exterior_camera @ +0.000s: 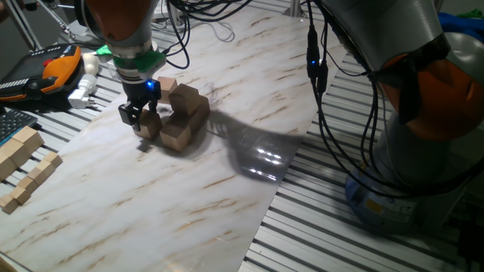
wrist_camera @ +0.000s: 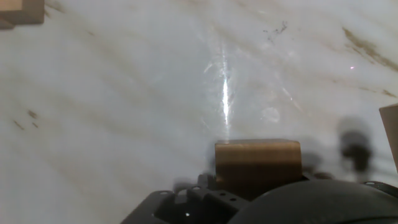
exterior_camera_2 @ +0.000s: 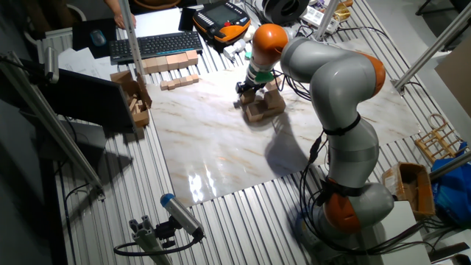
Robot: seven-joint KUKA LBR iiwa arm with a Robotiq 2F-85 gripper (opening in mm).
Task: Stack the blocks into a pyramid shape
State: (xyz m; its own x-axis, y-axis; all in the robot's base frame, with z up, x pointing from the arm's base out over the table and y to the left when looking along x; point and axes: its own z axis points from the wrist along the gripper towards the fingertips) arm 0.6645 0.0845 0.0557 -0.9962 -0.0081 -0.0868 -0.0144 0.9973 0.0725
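Observation:
My gripper (exterior_camera: 141, 117) stands at the left end of a cluster of light-tan wooden blocks (exterior_camera: 186, 113) on the marble board (exterior_camera: 227, 174). It is part open around one block (exterior_camera: 150, 126), resting on the board, next to the cluster. The hand view shows this block (wrist_camera: 257, 163) between the fingers. At least one block in the cluster sits on top of others. Another block (exterior_camera: 165, 85) lies just behind the gripper. In the other fixed view the gripper (exterior_camera_2: 249, 90) is at the cluster (exterior_camera_2: 266, 107). How many blocks lie in the cluster is hidden by the arm.
Smaller, paler wooden pieces (exterior_camera: 26, 162) lie off the board's left edge, and also show in the other fixed view (exterior_camera_2: 171, 63). An orange-and-black pendant (exterior_camera: 53, 68), a white plug (exterior_camera: 83, 89) and a keyboard (exterior_camera_2: 151, 46) lie beyond. Slatted metal (exterior_camera: 325, 234) surrounds the board.

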